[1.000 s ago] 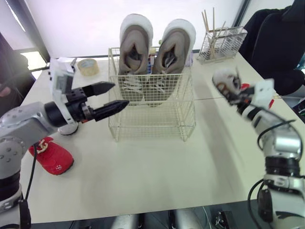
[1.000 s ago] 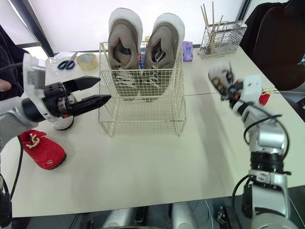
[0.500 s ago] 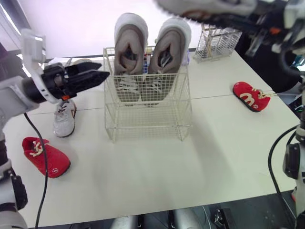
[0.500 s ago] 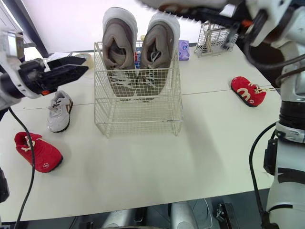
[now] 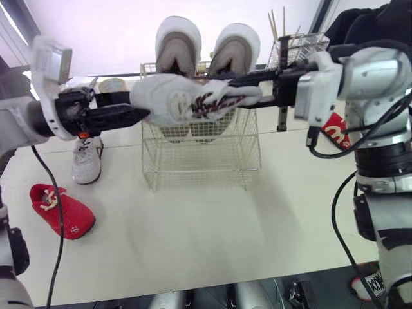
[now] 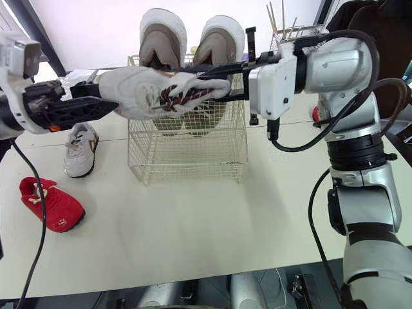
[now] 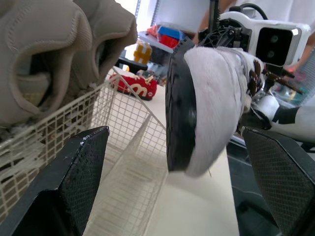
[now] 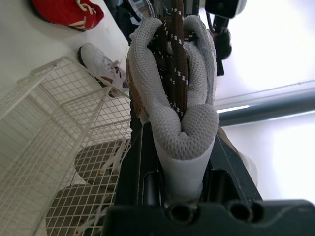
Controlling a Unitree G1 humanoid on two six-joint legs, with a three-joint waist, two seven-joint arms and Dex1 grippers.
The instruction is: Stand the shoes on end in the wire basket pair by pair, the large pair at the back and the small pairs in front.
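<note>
We see the right claw [image 6: 215, 82] clamped on the heel end of a small white sneaker with brown laces [image 6: 151, 90], holding it level in the air at the upper front of the cream wire basket [image 6: 187, 154], toe pointing to the robot's left. The left claw [image 7: 173, 132] is spread wide at the toe end, and the sneaker's black sole sits between its fingers; we see no contact there. A large beige pair of shoes [image 6: 158, 32] stands on end at the back of the basket, heels up above the rim, and the front of the basket is empty. On the pale surface [image 6: 193, 219] to the left of the basket lie a second small white sneaker [image 6: 78, 149] and, nearer us, a small red shoe [image 6: 51, 203]. Another small red shoe [image 7: 133, 84] lies to the right of the basket, partly behind the right arm.
</note>
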